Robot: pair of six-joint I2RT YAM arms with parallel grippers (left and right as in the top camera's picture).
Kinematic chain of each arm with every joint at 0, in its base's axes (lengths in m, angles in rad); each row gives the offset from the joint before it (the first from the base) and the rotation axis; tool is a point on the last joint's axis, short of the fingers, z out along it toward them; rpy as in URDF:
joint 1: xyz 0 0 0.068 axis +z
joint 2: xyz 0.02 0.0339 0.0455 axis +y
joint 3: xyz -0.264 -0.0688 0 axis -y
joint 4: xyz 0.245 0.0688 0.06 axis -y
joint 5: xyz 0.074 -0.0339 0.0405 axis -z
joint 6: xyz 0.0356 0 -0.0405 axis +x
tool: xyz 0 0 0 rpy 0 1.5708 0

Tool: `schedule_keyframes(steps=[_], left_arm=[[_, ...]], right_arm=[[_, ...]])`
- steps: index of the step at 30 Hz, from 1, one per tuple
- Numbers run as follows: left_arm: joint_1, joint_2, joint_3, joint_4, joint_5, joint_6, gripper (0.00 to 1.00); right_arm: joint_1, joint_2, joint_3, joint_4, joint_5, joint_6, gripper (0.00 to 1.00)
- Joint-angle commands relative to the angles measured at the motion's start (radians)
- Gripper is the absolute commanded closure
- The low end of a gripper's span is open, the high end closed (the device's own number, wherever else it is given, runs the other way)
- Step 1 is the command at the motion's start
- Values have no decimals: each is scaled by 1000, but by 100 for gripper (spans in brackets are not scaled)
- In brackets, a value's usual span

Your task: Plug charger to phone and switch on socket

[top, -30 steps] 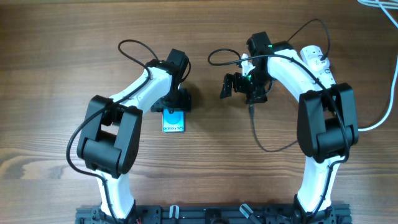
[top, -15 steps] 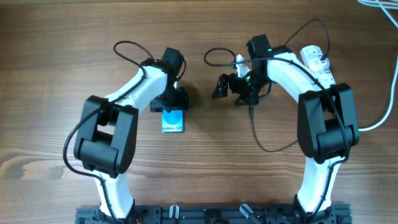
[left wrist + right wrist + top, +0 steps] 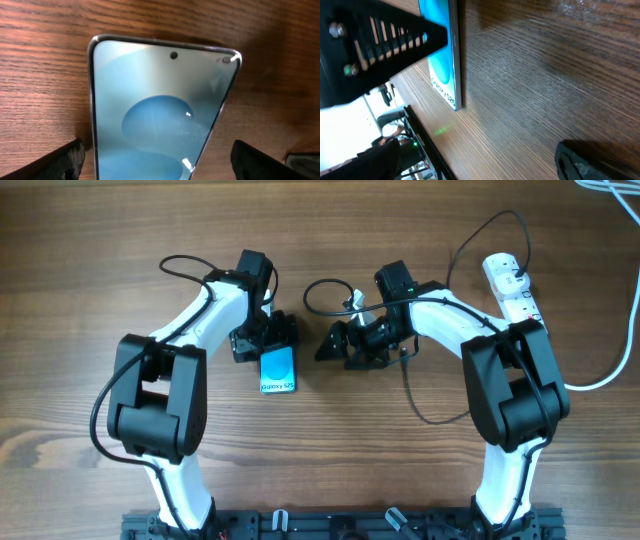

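Observation:
The phone point(image 3: 278, 372) lies flat on the wooden table with its cyan screen up. It also shows in the left wrist view point(image 3: 155, 100) and the right wrist view point(image 3: 442, 55). My left gripper point(image 3: 268, 345) is open and straddles the phone's top end point(image 3: 157, 162) without gripping it. My right gripper point(image 3: 335, 348) is open and empty point(image 3: 475, 165), just right of the phone and pointing at it. The charger cable point(image 3: 435, 418) curves over the table under my right arm; its connector tip is hidden. The socket point(image 3: 510, 285) lies at the far right, with a white plug point(image 3: 513, 273) in it.
The socket's thick white cord point(image 3: 600, 380) runs off to the right edge. Black cable loops of the arms point(image 3: 318, 285) rise near each wrist. The arm bases stand on a black rail at the front edge point(image 3: 330, 525).
Both grippers have turned. The left gripper has turned almost in place, uncovering more of the phone. The right gripper has swung left and down toward the phone. The phone has stayed put.

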Motion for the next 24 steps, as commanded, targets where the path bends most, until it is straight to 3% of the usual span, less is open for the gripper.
schedule_keyframes(steps=[1,3,8,10,11,15,20,24], left_arm=[[-28,35,-30,39,-98,-41,12],[-58,35,-30,39,-163,-47,12],[-91,39,-31,48,-166,-24,12],[-101,40,-38,50,-171,-8,17],[-104,40,-45,51,-174,-9,24],[-103,40,-51,50,-174,-8,26],[-100,40,-51,37,-156,-9,27],[-68,40,-51,12,-77,14,30]], right_arm=[[-3,0,-22,-13,64,-68,0],[-31,0,-22,0,56,-72,0],[-88,0,-22,22,-44,-72,0],[-88,0,-22,24,-44,-71,0],[-88,0,-22,23,-45,-71,0],[-87,0,-22,10,-45,-68,0],[-43,0,-30,-36,-79,-129,0],[15,0,-53,54,-196,-132,0]])
